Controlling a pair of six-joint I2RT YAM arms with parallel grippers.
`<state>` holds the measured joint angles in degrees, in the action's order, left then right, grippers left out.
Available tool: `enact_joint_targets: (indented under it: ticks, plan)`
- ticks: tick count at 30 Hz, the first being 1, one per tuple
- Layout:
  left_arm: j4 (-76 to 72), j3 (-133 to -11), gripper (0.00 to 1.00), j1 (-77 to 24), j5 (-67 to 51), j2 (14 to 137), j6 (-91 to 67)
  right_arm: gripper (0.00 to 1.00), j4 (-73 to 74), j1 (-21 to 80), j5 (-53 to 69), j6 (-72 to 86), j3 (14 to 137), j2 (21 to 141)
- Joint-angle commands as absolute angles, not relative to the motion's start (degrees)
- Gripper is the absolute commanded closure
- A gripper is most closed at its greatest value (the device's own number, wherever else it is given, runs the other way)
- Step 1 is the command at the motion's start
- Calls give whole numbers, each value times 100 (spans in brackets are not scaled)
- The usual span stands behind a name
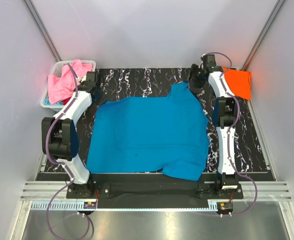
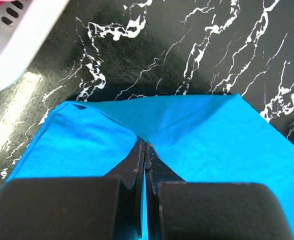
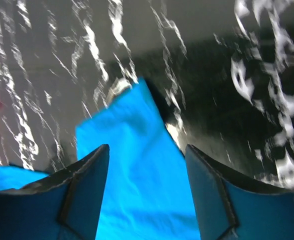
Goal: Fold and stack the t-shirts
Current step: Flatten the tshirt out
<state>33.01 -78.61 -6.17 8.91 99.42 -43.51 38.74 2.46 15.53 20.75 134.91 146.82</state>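
Left claw point(image 2: 144, 148) enters from 6 o'clock, black fingers point(image 2: 135, 165) pressed together, a thin strip of blue cloth showing in the seam between them. Teal-blue t-shirt point(image 2: 212, 145) pinched at its edge, with the fabric drawn into a shallow V at the tips. Shirt spreads to 3 and 8 o'clock, folded hem running along its upper edge. Black, white-veined marble desk point(image 2: 187, 45) fills the upper half, glare patch at 9 o'clock. White lattice basket point(image 2: 17, 45) corner at 10 o'clock, blurred, clear of the shirt.
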Motion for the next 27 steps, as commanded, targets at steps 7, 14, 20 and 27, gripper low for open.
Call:
enact_joint_targets:
  ticks: [7, 14, 20, 27]
  plan:
    - [3190, -7989, 100, -633, 677, 9897, -4192, 43, 4500, 237, 1557, 1749, 14477, 15144]
    - [3208, -7937, 100, -633, 694, 9747, -4219, 52, 4938, 229, 1319, 1476, 14369, 15257]
    - [3252, -7901, 100, -624, 791, 9624, -4192, 95, 5396, 229, 1126, 1573, 14572, 15530]
    - [3296, -7910, 100, -624, 817, 9615, -4175, 100, 5502, 237, 397, 1722, 14230, 15329]
